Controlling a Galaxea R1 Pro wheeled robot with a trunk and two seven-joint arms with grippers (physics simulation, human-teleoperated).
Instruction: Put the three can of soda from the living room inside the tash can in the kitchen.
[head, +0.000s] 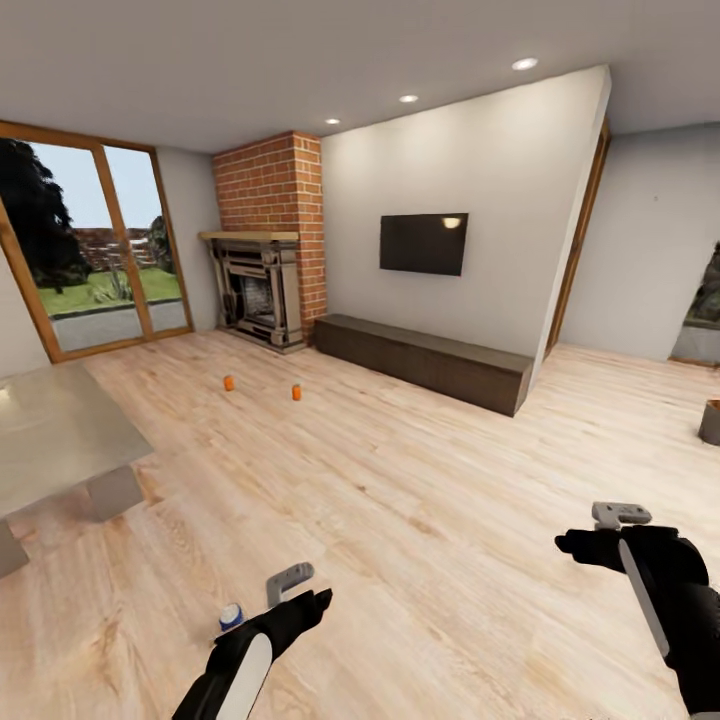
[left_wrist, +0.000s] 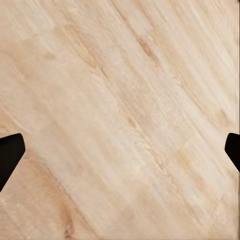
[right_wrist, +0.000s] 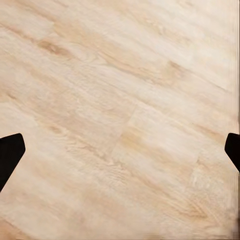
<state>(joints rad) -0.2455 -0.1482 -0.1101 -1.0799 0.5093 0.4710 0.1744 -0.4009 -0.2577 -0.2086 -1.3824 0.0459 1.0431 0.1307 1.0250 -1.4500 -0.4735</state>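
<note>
Near the left gripper (head: 292, 583), on the wooden floor (head: 420, 500), stands the blue can (head: 231, 617). It is upright, its silver top showing, and it sits just to the left of the grey fingers, close beside the black wrist of the left arm. Both wrist views look down on bare floor boards, with the dark fingertips (left_wrist: 10, 152) far apart at the two edges, so both grippers have their fingers spread wide and hold nothing.

Far across the room, toward the brick fireplace (head: 265, 290), two orange cans (head: 229, 382) stand upright on the floor, a little apart from each other. The right one (head: 296, 392) is nearer to the long dark bench (head: 430, 360) under the television.

The right gripper (head: 620, 515) hovers well apart from every can, so the left arm looks the better one for the blue can. I judge the left gripper must shift leftward and lower, so that the upright can comes between the fingers from the side. No can is picked up yet.
</note>
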